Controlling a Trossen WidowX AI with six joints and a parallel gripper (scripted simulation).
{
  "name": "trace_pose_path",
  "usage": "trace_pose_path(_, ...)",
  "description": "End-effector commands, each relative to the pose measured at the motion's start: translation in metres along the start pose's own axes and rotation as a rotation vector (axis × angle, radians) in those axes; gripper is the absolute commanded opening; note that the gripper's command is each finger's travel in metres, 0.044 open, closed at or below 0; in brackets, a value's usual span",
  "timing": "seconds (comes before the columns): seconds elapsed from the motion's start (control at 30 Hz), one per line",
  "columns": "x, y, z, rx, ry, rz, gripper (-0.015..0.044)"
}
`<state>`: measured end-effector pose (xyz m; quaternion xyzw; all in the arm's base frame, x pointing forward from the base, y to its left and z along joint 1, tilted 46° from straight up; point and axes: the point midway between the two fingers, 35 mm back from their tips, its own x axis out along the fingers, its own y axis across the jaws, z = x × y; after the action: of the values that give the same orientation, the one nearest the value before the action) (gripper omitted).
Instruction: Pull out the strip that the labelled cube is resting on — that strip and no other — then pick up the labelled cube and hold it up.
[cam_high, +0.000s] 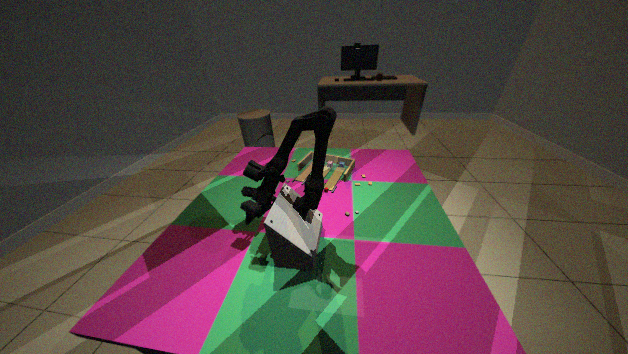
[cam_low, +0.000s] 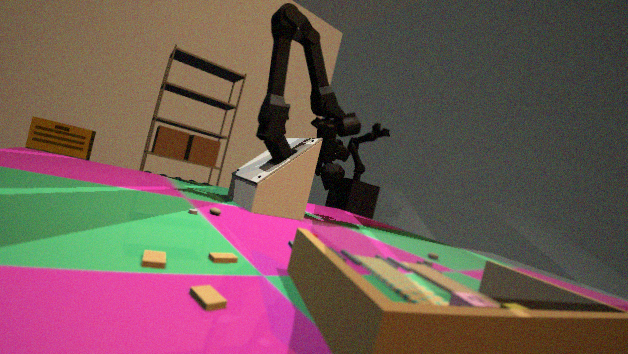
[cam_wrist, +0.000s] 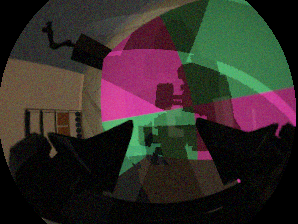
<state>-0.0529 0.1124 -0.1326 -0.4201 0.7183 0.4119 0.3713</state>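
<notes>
My gripper (cam_wrist: 165, 121) (cam_high: 244, 200) is open and empty, held off to one side of the arm's base and away from the tray. The low wooden tray (cam_high: 304, 159) (cam_low: 500, 332) stands on the mat beyond the base. Pale strips lie in it; one is the right strip (cam_high: 338, 178). At their far ends sit small cubes: a pinkish cube (cam_high: 330, 164) (cam_low: 472, 300) and a blue cube (cam_high: 341, 164). A yellow piece (cam_low: 516, 308) shows behind the tray's wall. No label is legible, and which strip bears the labelled cube I cannot tell. The tray is out of the wrist view.
Several small wooden blocks lie beside the tray, among them one block (cam_high: 363, 176) and another block (cam_low: 208, 297). Two small pebble-like pieces lie nearer the base (cam_high: 292, 245). A bin (cam_high: 257, 131) and a desk (cam_high: 372, 81) stand beyond the mat. A shelf rack (cam_low: 197, 102) stands behind.
</notes>
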Motion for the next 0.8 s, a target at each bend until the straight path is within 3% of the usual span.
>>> trace_pose_path(0.0, 0.0, 0.0, 0.001, 0.0, -0.004, -0.001, 0.04)
trace_pose_path(0.3, -0.038, -0.044, 0.054, 0.042, -0.298, -0.137, 0.04)
trace_pose_path(0.53, -0.105, -0.118, 0.091, 0.159, -0.6, -0.417, 0.04)
trace_pose_path(0.77, -0.183, -0.202, 0.076, 0.393, -0.79, -0.761, 0.04)
